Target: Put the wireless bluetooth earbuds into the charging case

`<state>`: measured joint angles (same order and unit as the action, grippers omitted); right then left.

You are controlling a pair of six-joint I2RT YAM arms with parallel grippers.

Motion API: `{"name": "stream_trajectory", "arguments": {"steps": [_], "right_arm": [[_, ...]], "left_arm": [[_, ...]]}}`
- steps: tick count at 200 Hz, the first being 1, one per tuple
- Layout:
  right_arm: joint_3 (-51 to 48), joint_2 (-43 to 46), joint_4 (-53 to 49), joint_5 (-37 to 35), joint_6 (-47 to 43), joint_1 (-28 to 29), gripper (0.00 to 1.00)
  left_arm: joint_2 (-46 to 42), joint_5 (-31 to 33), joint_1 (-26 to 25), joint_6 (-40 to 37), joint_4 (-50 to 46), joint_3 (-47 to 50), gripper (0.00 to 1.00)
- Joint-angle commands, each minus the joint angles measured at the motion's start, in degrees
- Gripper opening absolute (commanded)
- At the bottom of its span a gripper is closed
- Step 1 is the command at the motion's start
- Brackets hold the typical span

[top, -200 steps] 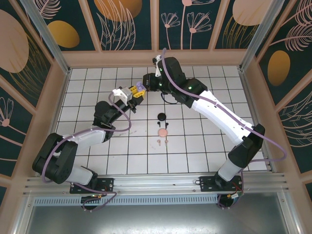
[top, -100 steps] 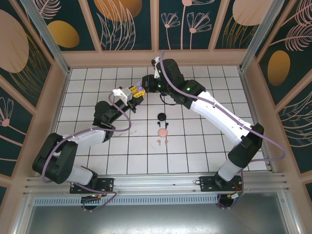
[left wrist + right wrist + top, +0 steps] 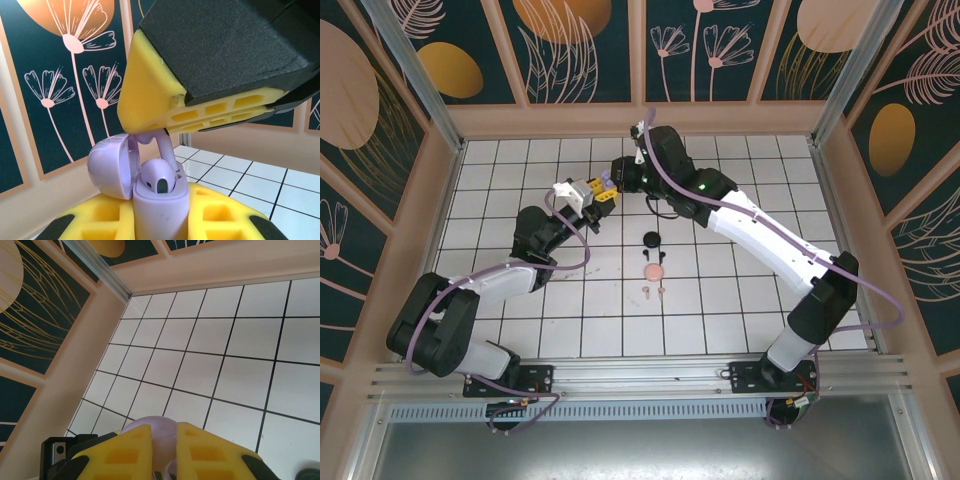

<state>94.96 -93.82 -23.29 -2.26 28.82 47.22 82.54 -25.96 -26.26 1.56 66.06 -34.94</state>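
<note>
The lilac charging case stood upright, lid open — one lilac earbud seated inside, a second earbud poised stem-down above it. Two pink earbuds lay on the worktop.

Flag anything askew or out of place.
Nothing damaged or spilled. The purple earbud pinched by the right gripper leans on a slant into the open case, not yet seated beside the other earbud. Two pink earbuds lie loose on the table.
</note>
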Motion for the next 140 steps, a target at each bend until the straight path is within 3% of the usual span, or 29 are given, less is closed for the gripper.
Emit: {"name": "stream_trajectory", "arguments": {"steps": [1, 82, 140], "right_arm": [[-1.5, -0.7, -0.2, -2.9, -0.7, 1.3, 0.15], [-3.2, -1.4, -3.6, -9.8, -3.6, 6.8, 0.14], [-4.8, -0.3, -2.8, -8.9, -1.6, 6.8, 0.17]], "left_arm": [[-1.3, -1.3, -0.3, 0.1, 3.4, -1.3, 0.00], [-1.7, -0.2, -0.3, 0.6, 3.0, -2.0, 0.00], [-1.8, -0.5, -0.3, 0.9, 3.0, -2.0, 0.00]]}}
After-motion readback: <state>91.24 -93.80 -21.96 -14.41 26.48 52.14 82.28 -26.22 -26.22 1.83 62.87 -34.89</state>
